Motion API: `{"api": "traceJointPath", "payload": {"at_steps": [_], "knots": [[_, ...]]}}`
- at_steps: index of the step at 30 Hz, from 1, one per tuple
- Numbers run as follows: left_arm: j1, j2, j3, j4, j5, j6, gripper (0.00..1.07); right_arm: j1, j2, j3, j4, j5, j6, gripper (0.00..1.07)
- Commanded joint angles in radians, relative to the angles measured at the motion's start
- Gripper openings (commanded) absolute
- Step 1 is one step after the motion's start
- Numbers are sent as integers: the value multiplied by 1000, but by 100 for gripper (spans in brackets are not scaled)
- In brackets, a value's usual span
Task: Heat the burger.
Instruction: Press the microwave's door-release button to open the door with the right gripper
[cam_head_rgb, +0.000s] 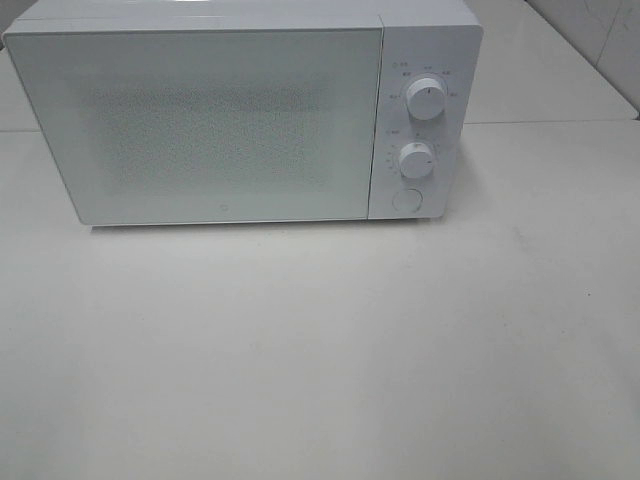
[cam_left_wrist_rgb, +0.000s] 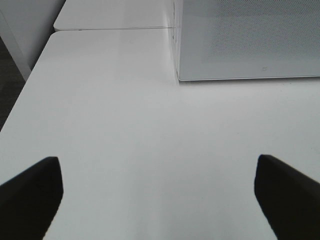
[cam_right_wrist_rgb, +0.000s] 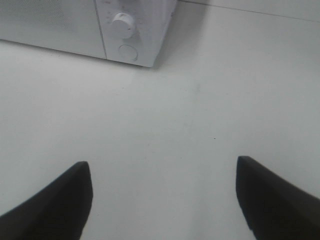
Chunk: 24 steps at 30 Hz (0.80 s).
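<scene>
The burger is out of view in every frame. A white microwave (cam_head_rgb: 240, 110) stands at the back of the table with its door shut. My left gripper (cam_left_wrist_rgb: 157, 195) is open over bare table, well in front of the microwave's left corner (cam_left_wrist_rgb: 177, 75), its two dark fingers (cam_left_wrist_rgb: 30, 192) wide apart with nothing between them. My right gripper (cam_right_wrist_rgb: 162, 197) is also open and empty, in front of the microwave's control panel (cam_right_wrist_rgb: 125, 35). Neither gripper shows in the exterior high view.
The microwave has two round knobs (cam_head_rgb: 427, 100) and a round button (cam_head_rgb: 406, 199) on its right panel. The white table (cam_head_rgb: 320, 350) spreads in front of it. A seam between tabletops runs at the back (cam_left_wrist_rgb: 115, 28). Dark floor lies past the table's left edge (cam_left_wrist_rgb: 10, 85).
</scene>
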Motion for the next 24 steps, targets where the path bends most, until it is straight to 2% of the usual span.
{"api": "traceJointPath", "payload": {"at_steps": [1,3,5,9,14,24], "knots": [[4,-18,3,-2,-10,-4,96,-52,-72,25,0,18,5,76],[4,-18,3,-2,-10,-4,96,-73,-101,35,0,26,5,76],[4,-18,3,-2,-10,-4,96,-142,-190,64,6,35,4,76],[4,-18,3,-2,-10,-4,96,-190,-242,64,32,35,-2,76],[4,-18,3,-2,-10,-4,96,-286,-309,47,159,93,-84,76],[4,-18,3,-2,-10,-4,96,-335,-409,46,188,169,-99,76]]}}
